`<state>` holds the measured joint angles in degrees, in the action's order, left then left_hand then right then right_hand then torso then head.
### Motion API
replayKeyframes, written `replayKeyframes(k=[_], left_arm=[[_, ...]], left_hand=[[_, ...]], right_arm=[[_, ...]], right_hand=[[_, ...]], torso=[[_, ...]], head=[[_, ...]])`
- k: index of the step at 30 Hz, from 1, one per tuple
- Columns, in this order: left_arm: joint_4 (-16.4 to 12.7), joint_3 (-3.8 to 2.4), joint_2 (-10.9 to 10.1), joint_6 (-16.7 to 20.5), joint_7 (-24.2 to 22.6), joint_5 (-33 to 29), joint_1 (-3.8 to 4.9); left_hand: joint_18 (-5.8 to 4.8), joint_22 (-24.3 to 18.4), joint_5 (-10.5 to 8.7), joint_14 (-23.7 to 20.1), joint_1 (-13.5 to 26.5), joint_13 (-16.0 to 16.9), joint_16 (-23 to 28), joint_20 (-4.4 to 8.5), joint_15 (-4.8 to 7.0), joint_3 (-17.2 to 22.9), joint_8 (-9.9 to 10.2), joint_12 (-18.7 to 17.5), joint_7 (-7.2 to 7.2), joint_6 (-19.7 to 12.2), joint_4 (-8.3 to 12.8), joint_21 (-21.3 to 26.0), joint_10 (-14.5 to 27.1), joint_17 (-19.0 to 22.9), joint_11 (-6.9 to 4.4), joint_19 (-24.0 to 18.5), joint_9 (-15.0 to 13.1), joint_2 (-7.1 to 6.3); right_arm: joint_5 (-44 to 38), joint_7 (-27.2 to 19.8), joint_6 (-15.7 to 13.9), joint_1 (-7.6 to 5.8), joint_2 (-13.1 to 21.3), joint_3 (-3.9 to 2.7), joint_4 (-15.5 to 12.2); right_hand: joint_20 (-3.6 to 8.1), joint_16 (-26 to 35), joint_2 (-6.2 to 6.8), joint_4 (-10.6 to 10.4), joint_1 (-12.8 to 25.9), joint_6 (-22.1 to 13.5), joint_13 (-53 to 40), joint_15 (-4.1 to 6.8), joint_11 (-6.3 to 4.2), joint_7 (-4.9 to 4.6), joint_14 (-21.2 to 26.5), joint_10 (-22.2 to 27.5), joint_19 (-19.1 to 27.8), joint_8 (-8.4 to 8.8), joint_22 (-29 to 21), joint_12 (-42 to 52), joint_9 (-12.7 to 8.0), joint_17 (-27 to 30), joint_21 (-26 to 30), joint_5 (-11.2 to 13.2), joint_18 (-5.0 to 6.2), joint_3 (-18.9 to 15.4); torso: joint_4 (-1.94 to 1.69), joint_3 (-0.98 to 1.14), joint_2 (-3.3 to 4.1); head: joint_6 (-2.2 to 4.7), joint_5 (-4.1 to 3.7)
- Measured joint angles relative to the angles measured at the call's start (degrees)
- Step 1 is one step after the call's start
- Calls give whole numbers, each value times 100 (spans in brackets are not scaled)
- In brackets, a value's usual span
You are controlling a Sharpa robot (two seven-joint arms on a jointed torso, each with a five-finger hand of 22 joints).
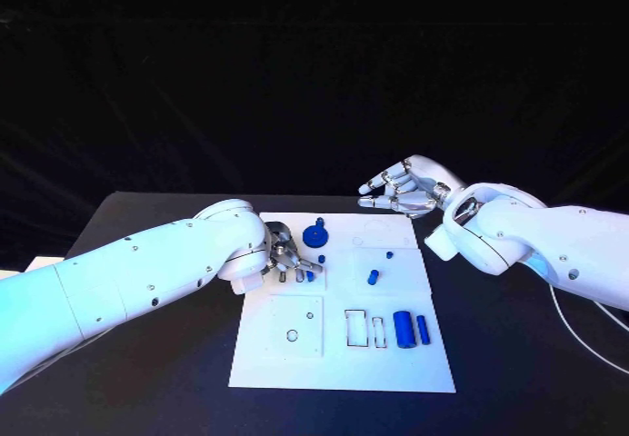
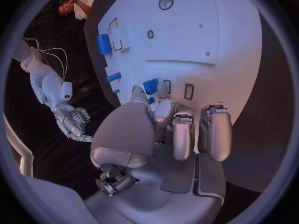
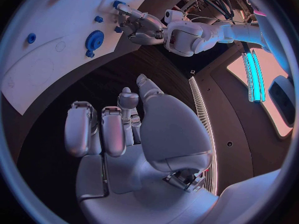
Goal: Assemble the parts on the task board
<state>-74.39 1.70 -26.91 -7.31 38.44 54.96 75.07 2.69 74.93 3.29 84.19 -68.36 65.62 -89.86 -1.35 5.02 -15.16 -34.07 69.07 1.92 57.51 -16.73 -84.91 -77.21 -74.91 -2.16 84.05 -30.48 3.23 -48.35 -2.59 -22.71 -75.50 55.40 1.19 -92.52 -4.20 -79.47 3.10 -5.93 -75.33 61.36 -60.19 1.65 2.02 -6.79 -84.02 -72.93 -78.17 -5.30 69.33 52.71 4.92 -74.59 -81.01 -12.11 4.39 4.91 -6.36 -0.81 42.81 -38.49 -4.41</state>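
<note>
The white task board (image 1: 344,363) lies mid-table. My left hand (image 1: 291,259) reaches down onto its left upper part. The fingertips (image 2: 163,109) sit among small blue parts (image 1: 311,271), and one blue part (image 2: 151,85) lies right at the thumb tip. I cannot tell whether one is pinched. A blue gear (image 1: 316,237) stands just beyond that hand. Two blue pegs (image 1: 373,277) lie right of it. My right hand (image 1: 404,195) hovers above the board's far edge with its fingers loosely bent and apart, holding nothing.
Two blue cylinders (image 1: 412,329) sit beside narrow slots at the board's near right. The near left of the board (image 2: 187,35) has round holes. Black table (image 1: 524,381) surrounds the board. The right forearm (image 1: 524,241) hangs over the table right of the board.
</note>
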Motion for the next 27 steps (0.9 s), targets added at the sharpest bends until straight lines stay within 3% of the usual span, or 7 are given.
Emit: replayKeyframes(k=[12, 27], left_arm=[[151, 3, 147, -109, 1, 6, 0], [207, 4, 180, -223, 0, 11, 2]], left_hand=[[0, 0, 0, -21, -33, 12, 0, 0, 20, 0, -51, 35, -20, -20, 0, -24, 0, 0, 0, 0, -79, 33], [0, -1, 0, -21, -411, 53, 0, 21, 20, 133, -163, 35, -39, -163, 67, -23, 2, -4, 1, -22, -336, 244]], right_arm=[[44, 22, 52, 2, -15, 6, 25], [41, 57, 84, 3, 3, 15, 8]], right_hand=[[0, 23, 0, 0, 0, 21, 15, 0, 0, -21, 0, 0, 0, 0, -6, 0, 6, 9, 0, 0, 0, 0], [-1, 23, 0, 0, 0, 41, 15, 0, 0, -2, 0, 0, 0, -23, -6, 1, 10, 9, 0, 0, 0, 0]], torso=[[8, 2, 2], [7, 2, 3]], head=[[-4, 7], [-14, 31]])
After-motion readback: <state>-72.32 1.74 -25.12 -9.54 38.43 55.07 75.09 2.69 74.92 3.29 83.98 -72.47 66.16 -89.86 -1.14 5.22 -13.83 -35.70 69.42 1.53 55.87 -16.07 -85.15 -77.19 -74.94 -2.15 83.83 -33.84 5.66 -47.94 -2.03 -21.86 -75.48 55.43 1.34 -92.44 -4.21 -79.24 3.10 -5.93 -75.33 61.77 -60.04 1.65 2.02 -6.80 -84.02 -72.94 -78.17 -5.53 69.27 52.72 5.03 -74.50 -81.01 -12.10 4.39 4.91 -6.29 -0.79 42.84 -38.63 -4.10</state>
